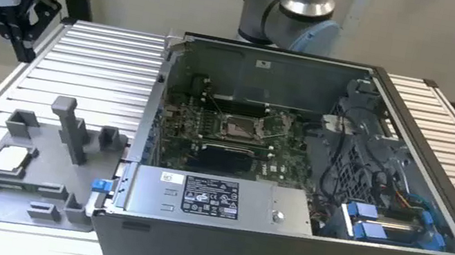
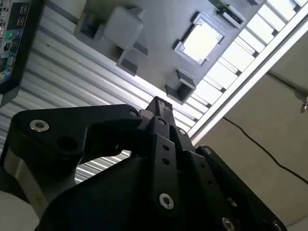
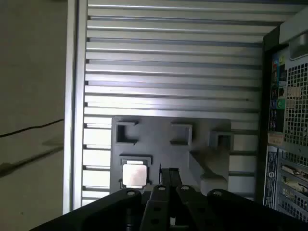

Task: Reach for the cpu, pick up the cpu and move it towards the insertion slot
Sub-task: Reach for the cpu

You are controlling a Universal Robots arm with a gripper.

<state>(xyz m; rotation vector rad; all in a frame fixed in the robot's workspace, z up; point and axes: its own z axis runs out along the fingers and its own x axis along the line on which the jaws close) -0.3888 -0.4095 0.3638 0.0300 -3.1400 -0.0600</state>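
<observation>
The cpu (image 1: 9, 159) is a small silvery square lying flat in a holder on the grey fixture plate (image 1: 26, 204), at the exterior view's left. It also shows in both wrist views (image 2: 201, 41) (image 3: 134, 174). My gripper (image 1: 9, 26) hangs high above the fixture plate, with the cpu below it. In both wrist views its black fingers (image 2: 160, 103) (image 3: 168, 172) meet at the tips with nothing between them. The insertion slot (image 1: 237, 127), a square socket with a silver frame, sits on the motherboard inside the open computer case (image 1: 281, 249).
Grey upright blocks (image 1: 73, 128) stand on the fixture plate around the cpu holder. The case's tall walls, a drive cage and cables (image 1: 361, 165) surround the motherboard. The ribbed aluminium table (image 1: 97, 69) ends close to the plate's left side.
</observation>
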